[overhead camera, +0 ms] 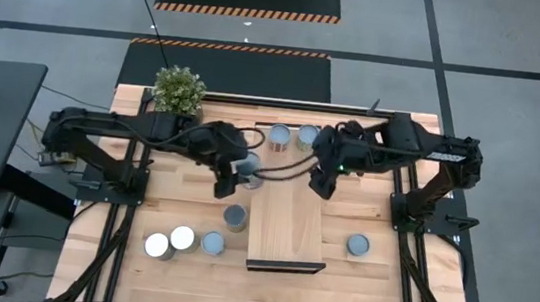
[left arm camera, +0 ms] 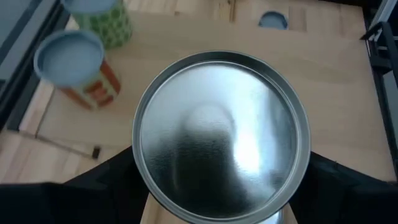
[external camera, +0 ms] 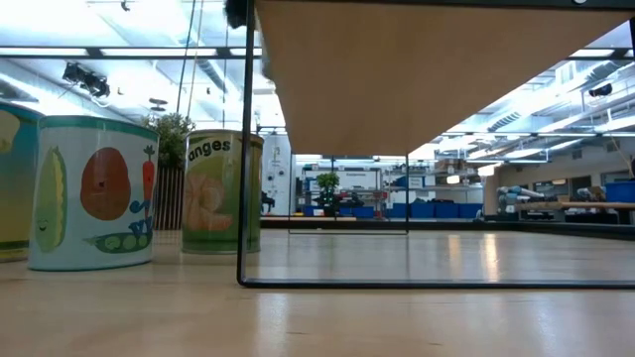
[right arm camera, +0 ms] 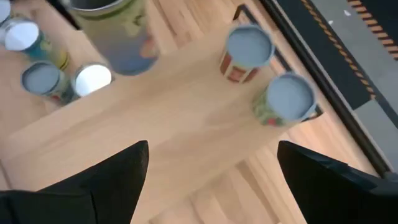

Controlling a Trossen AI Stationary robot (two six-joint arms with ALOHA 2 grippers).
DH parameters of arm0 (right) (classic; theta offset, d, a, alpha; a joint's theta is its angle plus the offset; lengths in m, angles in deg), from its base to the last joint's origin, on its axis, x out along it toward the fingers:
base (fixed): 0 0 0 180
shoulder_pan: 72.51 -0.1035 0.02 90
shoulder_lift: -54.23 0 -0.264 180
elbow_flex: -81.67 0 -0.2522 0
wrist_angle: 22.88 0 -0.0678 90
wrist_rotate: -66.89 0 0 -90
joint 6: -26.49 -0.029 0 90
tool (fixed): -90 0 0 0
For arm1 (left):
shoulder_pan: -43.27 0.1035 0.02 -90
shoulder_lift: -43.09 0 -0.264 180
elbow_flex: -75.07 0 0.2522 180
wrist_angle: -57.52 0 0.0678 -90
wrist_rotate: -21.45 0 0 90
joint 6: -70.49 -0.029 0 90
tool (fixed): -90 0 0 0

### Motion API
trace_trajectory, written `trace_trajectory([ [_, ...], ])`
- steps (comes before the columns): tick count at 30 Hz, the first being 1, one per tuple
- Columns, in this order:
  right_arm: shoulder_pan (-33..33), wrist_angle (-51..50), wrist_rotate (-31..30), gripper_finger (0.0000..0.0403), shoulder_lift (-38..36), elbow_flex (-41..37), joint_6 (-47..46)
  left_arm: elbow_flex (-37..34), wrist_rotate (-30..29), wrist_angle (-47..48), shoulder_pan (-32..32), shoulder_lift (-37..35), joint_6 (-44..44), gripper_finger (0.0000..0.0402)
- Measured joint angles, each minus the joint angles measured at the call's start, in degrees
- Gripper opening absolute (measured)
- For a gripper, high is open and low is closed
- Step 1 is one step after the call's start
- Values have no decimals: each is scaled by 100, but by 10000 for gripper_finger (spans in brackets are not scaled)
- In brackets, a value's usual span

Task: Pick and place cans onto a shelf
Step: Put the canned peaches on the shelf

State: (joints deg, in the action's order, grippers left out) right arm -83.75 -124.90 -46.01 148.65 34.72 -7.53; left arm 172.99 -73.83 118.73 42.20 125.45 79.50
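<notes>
My left gripper point(overhead camera: 237, 175) is shut on a silvery-topped can point(left arm camera: 221, 134) at the far left corner of the shelf point(overhead camera: 287, 228), a raised light-wood board with a dark front edge. This can also shows in the right wrist view point(right arm camera: 118, 34). My right gripper point(overhead camera: 322, 184) is open and empty point(right arm camera: 211, 180) above the shelf's far end. Two cans point(overhead camera: 279, 137) point(overhead camera: 307, 135) stand on the shelf's far end. Several cans point(overhead camera: 182, 237) stand left of the shelf, and one point(overhead camera: 358, 245) stands to its right. My left gripper pinches the can's round side wall just under the top rim point(left arm camera: 140, 168) between its two fingers point(left arm camera: 106, 183), one on each side. The fingers come from above, pointing down. The can is held with its top up; it is lifted off the table.
A potted green plant point(overhead camera: 178, 89) stands at the table's far left corner. In the low view three printed cans point(external camera: 94, 193) point(external camera: 223, 193) stand left of the shelf's thin black frame point(external camera: 243, 198). The shelf's top point(right arm camera: 174, 118) is bare wood.
</notes>
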Motion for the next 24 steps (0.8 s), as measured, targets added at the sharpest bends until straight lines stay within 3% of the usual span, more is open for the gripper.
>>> trace_trajectory([
  [9,-545,-117,1,364,-497,-921,-1196,254,128,-1218,-121,1023,-365,304],
  [15,-857,-41,-1,364,-902,-1322,-2090,252,345,-1476,-112,1391,-567,307],
  [24,-1009,87,-126,364,-847,-1390,-2153,254,660,-1666,-114,1494,-980,315],
])
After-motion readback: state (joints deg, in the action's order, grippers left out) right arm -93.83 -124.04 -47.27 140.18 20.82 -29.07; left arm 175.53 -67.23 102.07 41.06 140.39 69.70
